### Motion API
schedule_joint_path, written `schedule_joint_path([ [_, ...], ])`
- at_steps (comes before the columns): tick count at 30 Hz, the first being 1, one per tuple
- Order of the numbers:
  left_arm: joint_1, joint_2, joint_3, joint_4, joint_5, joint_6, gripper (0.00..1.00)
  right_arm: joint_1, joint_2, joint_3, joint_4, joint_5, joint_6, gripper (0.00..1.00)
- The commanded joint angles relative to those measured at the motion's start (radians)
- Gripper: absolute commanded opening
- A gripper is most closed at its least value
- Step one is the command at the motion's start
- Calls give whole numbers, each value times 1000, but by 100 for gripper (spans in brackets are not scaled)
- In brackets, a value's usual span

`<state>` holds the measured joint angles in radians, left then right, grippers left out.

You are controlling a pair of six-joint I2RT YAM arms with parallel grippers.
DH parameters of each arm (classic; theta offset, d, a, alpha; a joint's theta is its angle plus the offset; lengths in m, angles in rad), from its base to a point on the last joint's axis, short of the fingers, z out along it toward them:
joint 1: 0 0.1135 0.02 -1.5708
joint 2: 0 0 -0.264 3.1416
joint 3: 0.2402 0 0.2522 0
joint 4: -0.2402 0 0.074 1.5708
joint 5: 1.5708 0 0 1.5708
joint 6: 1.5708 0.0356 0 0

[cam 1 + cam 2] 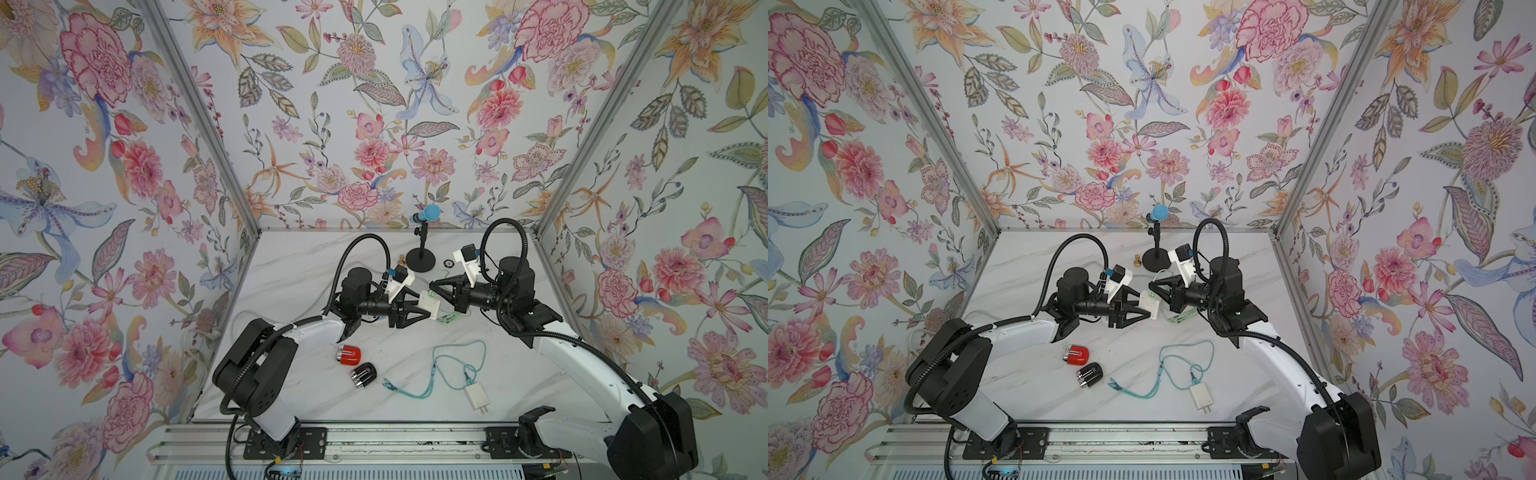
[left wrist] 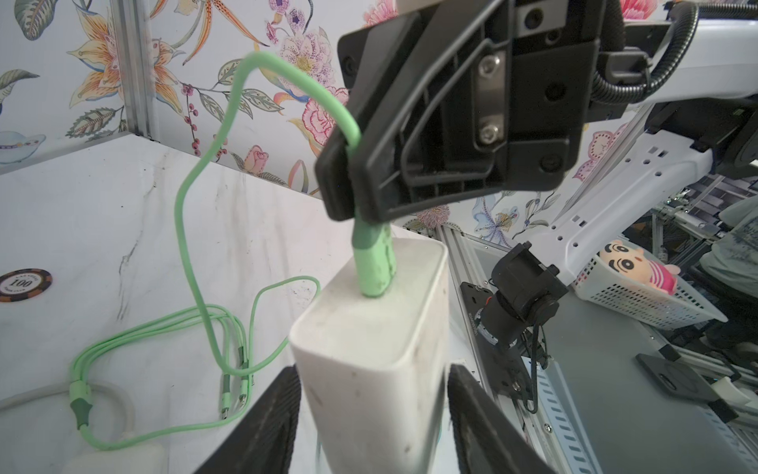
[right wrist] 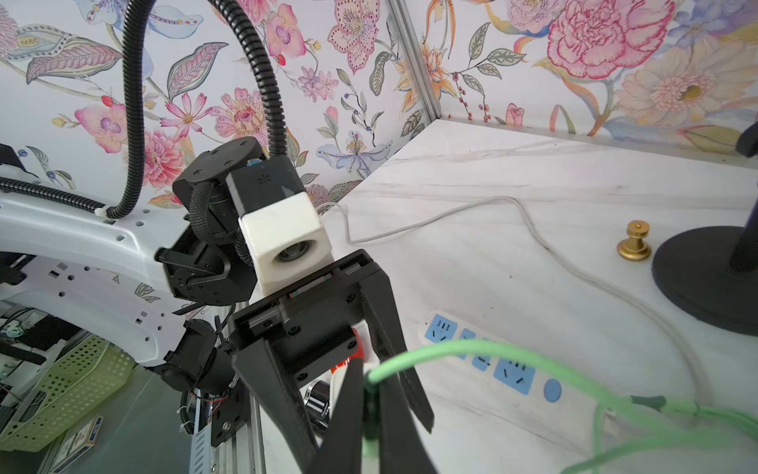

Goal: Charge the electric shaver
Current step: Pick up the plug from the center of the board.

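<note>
Your two shavers lie on the near part of the marble table, just in front of the left arm. The red shaver and the black shaver are on their sides, just beside each other and well apart from both grippers.

Farther back, above the table, you have the left gripper clamped on the white adapter, a finger pressed to either side. The right gripper faces it, its fingers pinched together on the green cable right where the plug stands in the adapter's end. The cable's loose length loops down onto the table.

A teal cable with a white charger lies beside the shavers, toward the right arm. The power strip lies under the grippers, and a microphone stand stands at the back.
</note>
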<state>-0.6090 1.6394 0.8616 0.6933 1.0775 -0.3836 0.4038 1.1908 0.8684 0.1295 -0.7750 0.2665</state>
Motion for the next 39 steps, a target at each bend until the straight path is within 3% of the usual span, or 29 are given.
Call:
schedule_joint_path([
  [1,-7,11,10,31,24,-4,49,6,-23,0,58,-18,-20,0],
  [13,-6,35,37,39,58,-31,12,12,-33,-21,54,-6,-33,1],
  [15,-8,35,38,47,59,-35,0,12,-32,-22,47,-7,-37,8],
  [19,-5,17,40,4,42,-3,0,8,-35,-10,-81,13,-112,47],
  [22,-4,3,54,-89,38,61,0,-7,-66,-13,-154,28,-158,58],
  [29,-3,-8,94,-231,47,147,0,-28,-122,1,-271,-51,-230,63],
  [39,-3,-39,148,-360,54,219,0,-34,-105,-30,-310,-46,-274,62],
])
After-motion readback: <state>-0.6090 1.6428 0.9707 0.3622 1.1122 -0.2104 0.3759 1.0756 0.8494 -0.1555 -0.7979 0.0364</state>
